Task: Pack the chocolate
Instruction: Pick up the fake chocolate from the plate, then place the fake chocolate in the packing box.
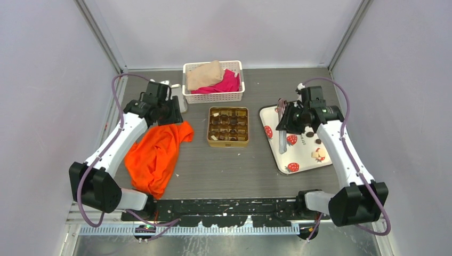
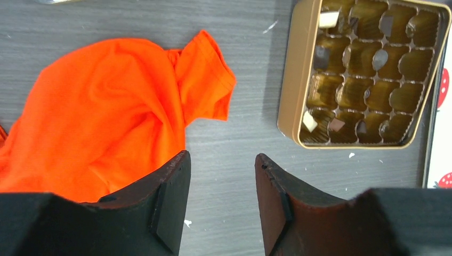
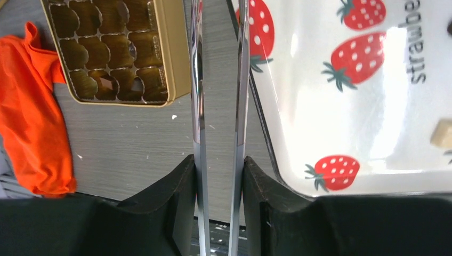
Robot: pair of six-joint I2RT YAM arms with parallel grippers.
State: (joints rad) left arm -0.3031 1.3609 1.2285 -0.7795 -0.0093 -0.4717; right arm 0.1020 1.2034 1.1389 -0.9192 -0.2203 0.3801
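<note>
The gold tin (image 1: 209, 128) lies mid-table and holds a few chocolates: two cream pieces (image 2: 329, 20) and dark pieces (image 2: 379, 58) show in the left wrist view, with most cells bare. The strawberry-print tray (image 1: 304, 157) on the right carries a few dark pieces (image 1: 318, 142) and a cream piece (image 3: 441, 133). My right gripper (image 1: 288, 121) (image 3: 218, 160) is shut on metal tongs (image 3: 198, 80), whose blades stay apart and point over the tray's left edge. Nothing shows between the blades. My left gripper (image 1: 173, 109) (image 2: 221, 160) is open and empty, above bare table left of the tin (image 2: 290, 80).
An orange shirt (image 1: 157, 154) lies crumpled left of the tin, under the left arm. A white basket (image 1: 213, 97) with beige and pink cloths stands behind the tin. Enclosure walls close the left, right and back.
</note>
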